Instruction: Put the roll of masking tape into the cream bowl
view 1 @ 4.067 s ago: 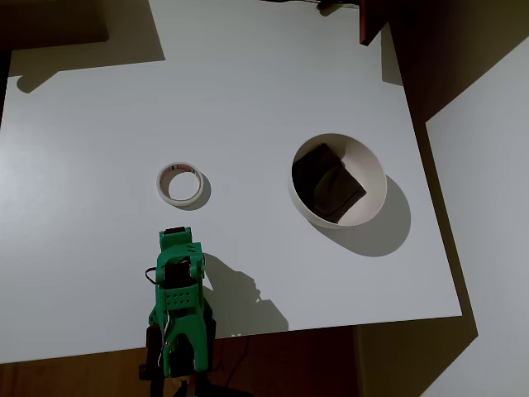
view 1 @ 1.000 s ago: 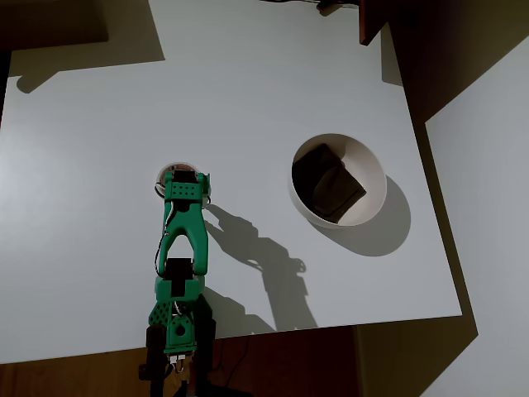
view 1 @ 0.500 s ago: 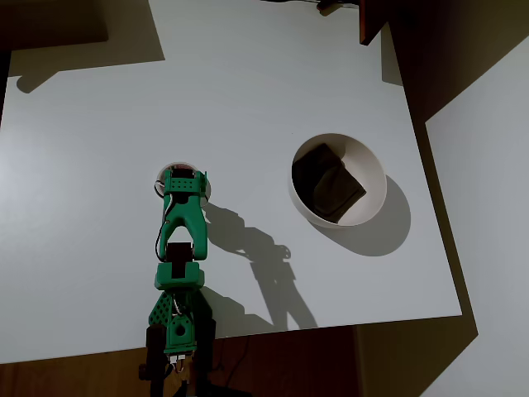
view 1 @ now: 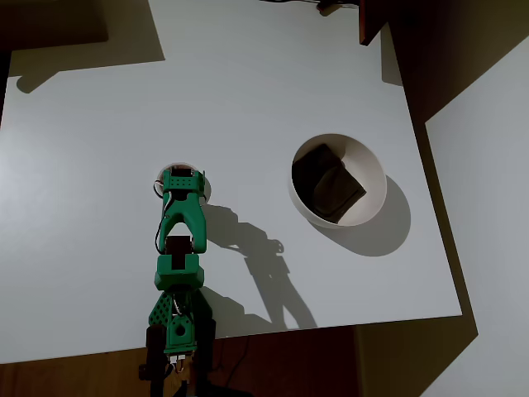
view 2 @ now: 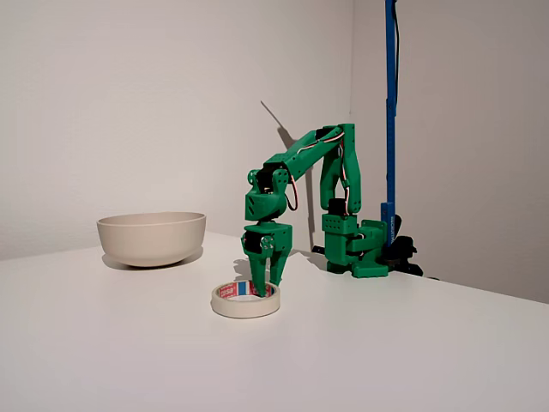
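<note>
The roll of masking tape (view 2: 245, 300) lies flat on the white table, a cream ring with a reddish core. In the overhead view only slivers of the roll of masking tape (view 1: 159, 177) peek out from under the green arm's head. My gripper (view 2: 267, 286) points straight down at the roll's side nearest my base, one finger inside the ring and the other outside its rim, slightly apart. From above, the gripper (view 1: 182, 184) covers the roll. The cream bowl (view 1: 376, 178) stands apart to the right, with a dark square patch (view 1: 328, 182) inside. In the fixed view the cream bowl (view 2: 152, 238) is at the left.
The arm's green base (view 2: 353, 249) sits at the table's edge by a blue pole (view 2: 390, 103). A dark wooden piece (view 1: 372, 21) overhangs the table's top edge. Open white tabletop lies between the roll and the bowl.
The arm unfolded from near its base and reached out over the roll. In the last second the head settled slightly lower over the roll.
</note>
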Motion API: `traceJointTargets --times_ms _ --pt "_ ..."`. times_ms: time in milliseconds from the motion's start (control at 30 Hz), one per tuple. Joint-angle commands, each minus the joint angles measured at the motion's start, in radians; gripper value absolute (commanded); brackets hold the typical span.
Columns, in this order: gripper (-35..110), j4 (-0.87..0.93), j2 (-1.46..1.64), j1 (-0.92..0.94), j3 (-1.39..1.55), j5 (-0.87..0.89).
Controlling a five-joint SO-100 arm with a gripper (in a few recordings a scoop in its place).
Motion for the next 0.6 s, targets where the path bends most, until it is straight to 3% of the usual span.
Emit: traceJointTargets --times_ms 0,267,567 --pt "-8 0.015 0.035 0.003 -0.052 0.023" --pt "-8 0.052 0.130 0.000 -0.052 0.043" --pt "-8 0.255 0.607 -0.035 -0.054 0.083"
